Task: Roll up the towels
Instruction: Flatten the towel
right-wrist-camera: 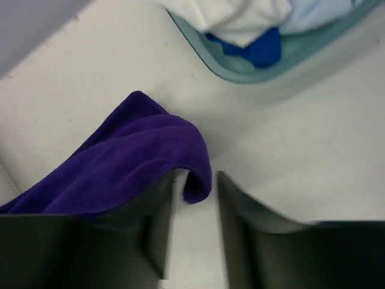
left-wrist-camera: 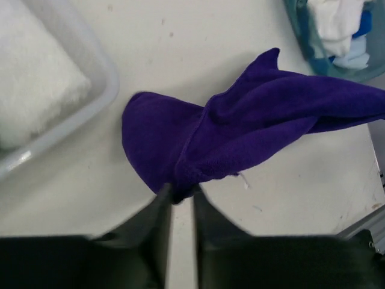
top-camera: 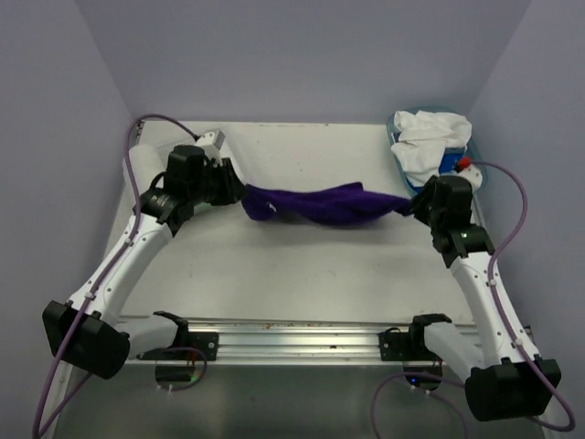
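Though it is bunched, the purple towel runs left to right.

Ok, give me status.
Left claw pinching purple towel end. Right claw open, towel edge in gap. Towel stretched between them, unrolled. Teal tub beside right claw.

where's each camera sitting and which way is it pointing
Top: above and behind the arm bases, looking down on the table; left arm and right arm both show.
Left wrist: on the left arm, looking along its dark jaws at the purple towel end between them.
Right wrist: on the right arm, looking past its jaws at the towel's other end.
Shared: all three see the purple towel and the teal tub.
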Motion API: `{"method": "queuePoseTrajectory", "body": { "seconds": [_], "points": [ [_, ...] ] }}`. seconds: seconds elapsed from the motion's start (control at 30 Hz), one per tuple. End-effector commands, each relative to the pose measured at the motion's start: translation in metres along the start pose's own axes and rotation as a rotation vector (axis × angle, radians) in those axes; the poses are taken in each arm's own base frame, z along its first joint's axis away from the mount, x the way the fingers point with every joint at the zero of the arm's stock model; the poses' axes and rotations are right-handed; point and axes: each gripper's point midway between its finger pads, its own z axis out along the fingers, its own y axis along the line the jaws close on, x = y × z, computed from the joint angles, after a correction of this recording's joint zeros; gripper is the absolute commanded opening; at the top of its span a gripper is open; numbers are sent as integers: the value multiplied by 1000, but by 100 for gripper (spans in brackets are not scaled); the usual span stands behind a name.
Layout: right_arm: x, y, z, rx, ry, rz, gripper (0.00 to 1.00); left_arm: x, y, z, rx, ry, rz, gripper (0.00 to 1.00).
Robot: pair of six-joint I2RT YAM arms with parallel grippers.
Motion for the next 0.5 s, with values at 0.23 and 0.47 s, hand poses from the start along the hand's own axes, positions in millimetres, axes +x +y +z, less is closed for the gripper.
{"method": "queuePoseTrajectory", "body": {
  "seconds": [0.23, 0.47],
  "points": [
    [110, -56, -1, 112, 260, 1, 64, 80, 33, 10, -75, 190, -65, 77],
    [144, -50, 9, 42, 389, -31, 65, 146, 73, 1, -294, 306, -155, 73]
  ]
}}
